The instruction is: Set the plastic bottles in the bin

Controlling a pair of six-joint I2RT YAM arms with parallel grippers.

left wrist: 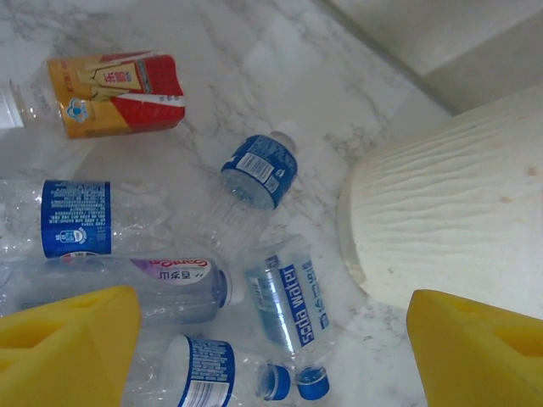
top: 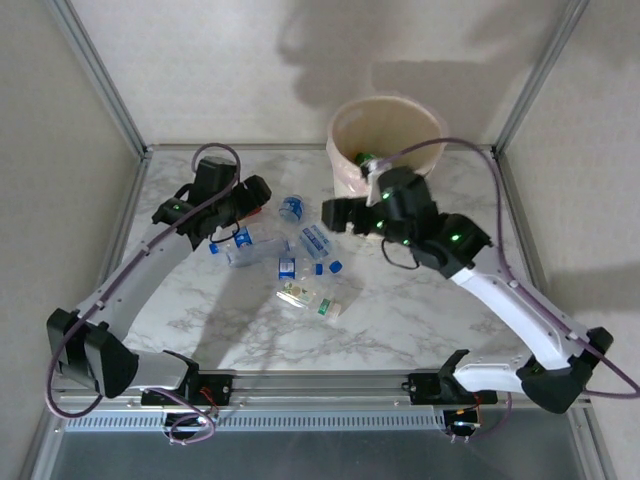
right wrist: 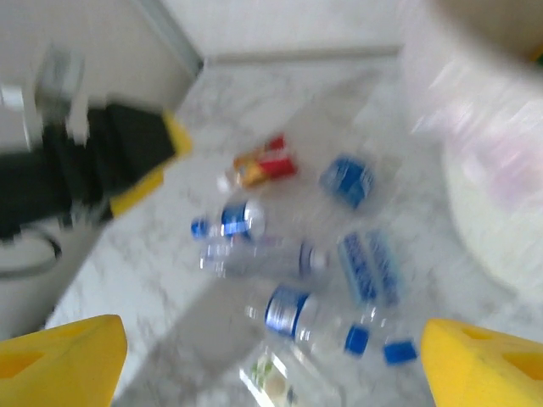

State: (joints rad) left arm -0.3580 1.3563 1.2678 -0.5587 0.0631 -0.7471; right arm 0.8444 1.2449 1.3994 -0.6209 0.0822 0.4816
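Marble-look worktop [top: 430, 320], pale, fenced by metal rails [top: 280, 147] at the back and both sides. The cream bin [top: 345, 175] stands against the back edge, right of centre, with something green inside by its near rim. A scatter of plastic bottles [top: 290, 250] lies mid-worktop between the two arms, just left of the bin's foot. There is bare marble in the near-left corner and along the right side.

The left claw [top: 258, 195] hangs over the scatter's left end. In its wrist view the yellow pads [left wrist: 68, 339] are spread wide and grip nothing, with bottles lying below and the bin wall at the right.

The right claw [top: 335, 213] hovers between bin and bottles, jaws wide and empty. Its wrist view is blurred.
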